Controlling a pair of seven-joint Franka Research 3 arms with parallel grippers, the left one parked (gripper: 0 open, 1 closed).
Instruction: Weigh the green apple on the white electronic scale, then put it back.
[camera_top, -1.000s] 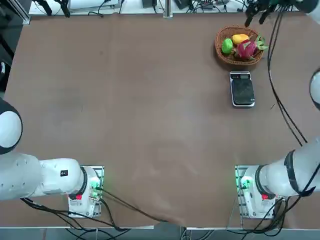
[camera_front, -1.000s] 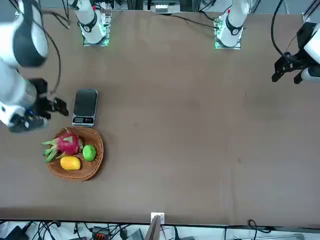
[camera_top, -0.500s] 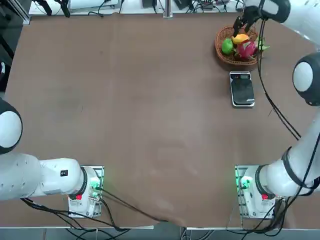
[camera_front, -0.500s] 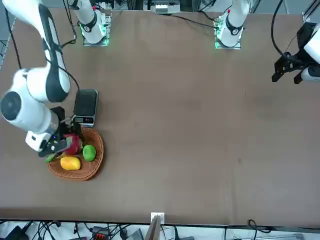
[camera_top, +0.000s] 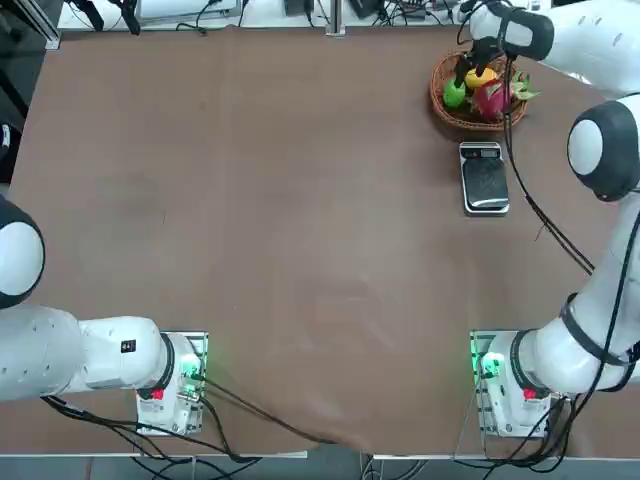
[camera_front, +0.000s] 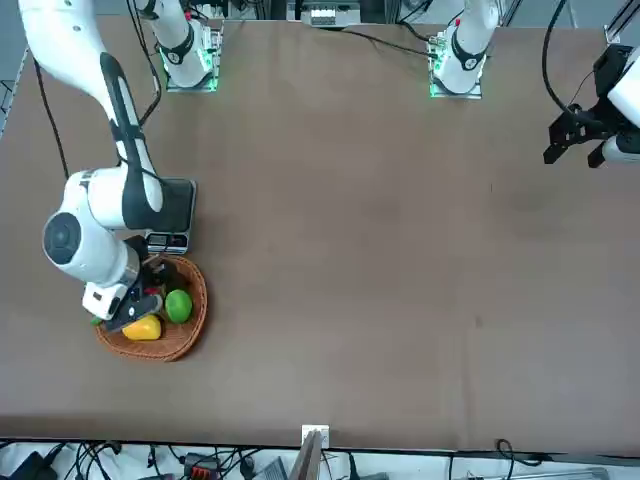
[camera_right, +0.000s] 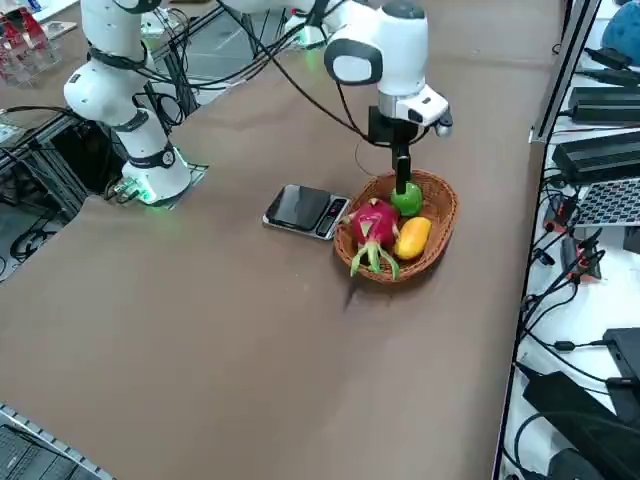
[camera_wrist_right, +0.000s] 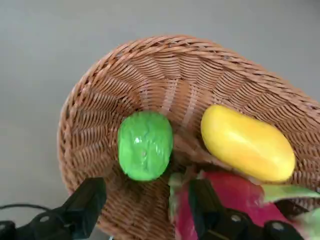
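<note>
The green apple (camera_top: 454, 93) (camera_front: 178, 305) (camera_right: 407, 199) (camera_wrist_right: 145, 145) lies in a wicker basket (camera_top: 440, 105) (camera_wrist_right: 80, 115) at the table's far right. My right gripper (camera_top: 470, 70) (camera_front: 140, 303) (camera_right: 402, 172) (camera_wrist_right: 147, 195) hangs open just above the basket, fingers pointing down. In the wrist view the apple sits just beyond the gap between the two fingers, untouched. The white electronic scale (camera_top: 485, 178) (camera_front: 182, 205) (camera_right: 305, 210) lies flat on the table beside the basket, on the robot's side, with nothing on its dark plate.
A yellow-orange fruit (camera_top: 481, 76) (camera_wrist_right: 247, 143) and a pink dragon fruit (camera_top: 492, 98) (camera_right: 372, 225) share the basket, close against the apple. The arm's cable hangs over the scale's area. Cables and boxes line the table's far edge.
The right arm has swung in from beyond the basket's right side and come down over the basket, its open fingers now near the apple. The fruit and scale have not moved.
</note>
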